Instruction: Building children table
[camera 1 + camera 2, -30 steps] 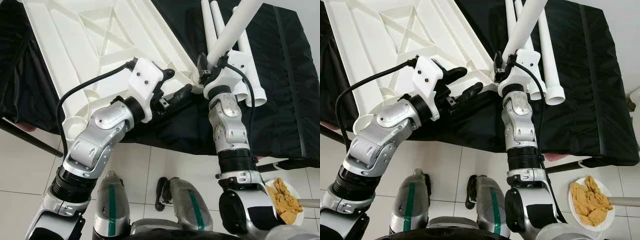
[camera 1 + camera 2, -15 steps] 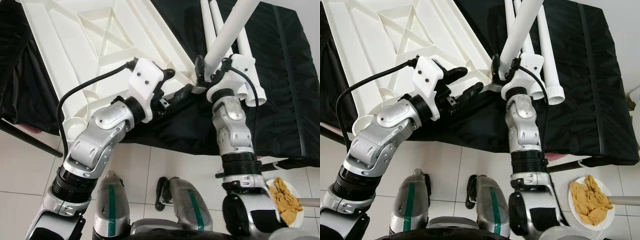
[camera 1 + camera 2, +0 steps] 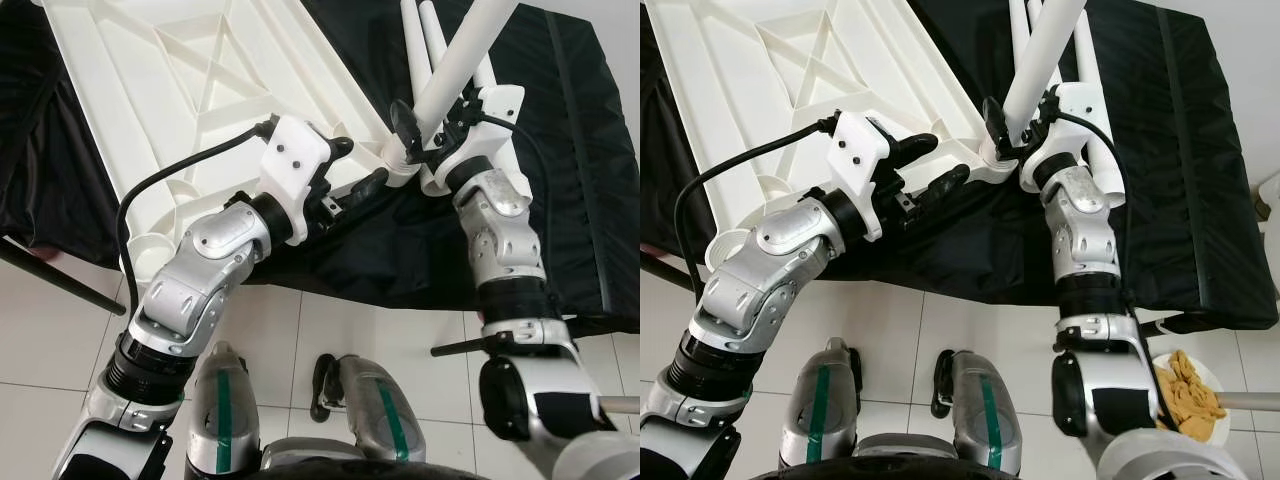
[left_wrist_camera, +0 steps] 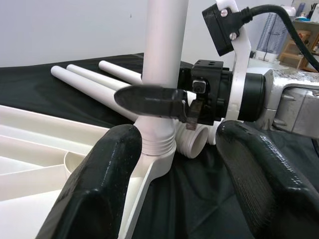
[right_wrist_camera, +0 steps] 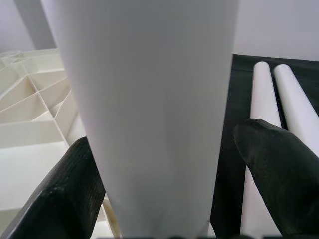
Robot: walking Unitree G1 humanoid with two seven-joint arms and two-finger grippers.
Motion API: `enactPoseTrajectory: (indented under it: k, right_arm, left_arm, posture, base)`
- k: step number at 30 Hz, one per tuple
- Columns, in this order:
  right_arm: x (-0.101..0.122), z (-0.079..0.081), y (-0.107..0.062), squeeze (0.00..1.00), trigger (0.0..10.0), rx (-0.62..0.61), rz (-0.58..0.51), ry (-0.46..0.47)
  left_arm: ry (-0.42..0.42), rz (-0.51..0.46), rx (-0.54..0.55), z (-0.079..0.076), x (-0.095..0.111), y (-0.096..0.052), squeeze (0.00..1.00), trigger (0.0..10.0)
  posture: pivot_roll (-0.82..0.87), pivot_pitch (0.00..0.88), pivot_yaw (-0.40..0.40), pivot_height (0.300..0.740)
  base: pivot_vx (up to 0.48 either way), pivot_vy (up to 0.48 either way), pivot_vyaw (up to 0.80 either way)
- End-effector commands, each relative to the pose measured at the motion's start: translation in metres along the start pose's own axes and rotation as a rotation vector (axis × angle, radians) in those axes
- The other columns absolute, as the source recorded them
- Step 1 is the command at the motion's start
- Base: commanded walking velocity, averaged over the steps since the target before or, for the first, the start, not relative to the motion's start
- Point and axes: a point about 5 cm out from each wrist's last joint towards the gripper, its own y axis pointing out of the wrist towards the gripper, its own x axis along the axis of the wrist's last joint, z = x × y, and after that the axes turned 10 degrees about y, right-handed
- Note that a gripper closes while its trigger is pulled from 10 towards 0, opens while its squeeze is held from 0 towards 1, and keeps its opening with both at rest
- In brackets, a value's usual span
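The white plastic tabletop (image 3: 190, 90) lies underside up on a black cloth (image 3: 1180, 180). At its near corner socket (image 4: 157, 149) a white table leg (image 3: 460, 60) stands, leaning up and to the right. My right gripper (image 3: 428, 118) is open around this leg just above the socket, and the leg (image 5: 149, 114) sits between its fingers (image 5: 65, 199). My left gripper (image 3: 352, 168) is open at the same corner, with one finger on each side of the socket and apart from it. Three spare legs (image 4: 99, 79) lie side by side on the cloth behind.
A plate with a crumpled yellowish cloth (image 3: 1185, 395) sits on the tiled floor at the lower right. A dark bar (image 3: 50, 275) runs along the cloth's left edge. My own legs (image 3: 370, 410) stand on the tiles just in front of the cloth.
My right forearm has swung to the right while the gripper is open around the leg at the corner socket. The left arm has hardly moved.
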Motion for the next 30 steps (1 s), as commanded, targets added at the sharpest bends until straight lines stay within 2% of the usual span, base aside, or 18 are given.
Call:
enactPoseTrajectory:
  k: [1, 6, 10, 11, 12, 13, 22, 30]
  right_arm:
    - [-0.003, -0.003, 0.0, 0.0, 10.0, 0.094, 0.048, -0.035]
    - [-0.004, -0.007, 0.003, 0.0, 10.0, 0.156, 0.089, -0.08]
    - [-0.003, -0.013, 0.006, 0.0, 10.0, 0.163, 0.093, -0.068]
    - [-0.002, -0.015, 0.007, 0.0, 6.1, 0.173, 0.092, -0.055]
    - [-0.002, -0.015, 0.007, 0.0, 6.1, 0.173, 0.092, -0.055]
    - [-0.002, -0.017, 0.008, 0.0, 0.0, 0.175, 0.092, -0.052]
    - [0.0, -0.024, 0.009, 0.0, 0.0, 0.182, 0.077, -0.017]
    - [-0.001, -0.025, 0.008, 0.0, 0.0, 0.187, 0.078, -0.012]
  left_arm:
    - [0.009, 0.006, -0.018, -0.001, -0.001, 0.001, 0.0, 10.0]
    - [0.011, 0.006, -0.015, 0.0, -0.001, 0.001, 0.0, 10.0]
    - [0.011, 0.006, -0.013, 0.001, -0.001, 0.001, 0.0, 10.0]
    - [0.012, 0.005, -0.011, 0.001, 0.0, 0.001, 0.0, 10.0]
    - [0.012, 0.005, -0.011, 0.001, 0.0, 0.001, 0.0, 10.0]
    - [0.013, 0.005, -0.009, 0.002, 0.0, 0.001, 0.0, 10.0]
    - [0.014, 0.006, -0.006, 0.002, 0.0, 0.0, 0.0, 10.0]
    - [0.015, 0.006, -0.008, 0.002, 0.0, 0.0, 0.0, 10.0]
  posture:
    - [0.1, 0.038, -0.11, 0.74]
    - [0.1, 0.039, -0.109, 0.74]
    - [0.11, 0.042, -0.109, 0.74]
    - [0.11, 0.043, -0.109, 0.74]
    - [0.11, 0.043, -0.109, 0.74]
    - [0.11, 0.043, -0.109, 0.74]
    - [0.11, 0.045, -0.106, 0.74]
    - [0.11, 0.047, -0.106, 0.74]
  base:
    - [0.0, 0.0, 0.0]
    - [0.0, 0.0, 0.0]
    - [0.0, 0.0, 0.0]
    - [0.0, 0.0, 0.0]
    - [0.0, 0.0, 0.0]
    - [0.0, 0.0, 0.0]
    - [0.0, 0.0, 0.0]
    - [0.0, 0.0, 0.0]
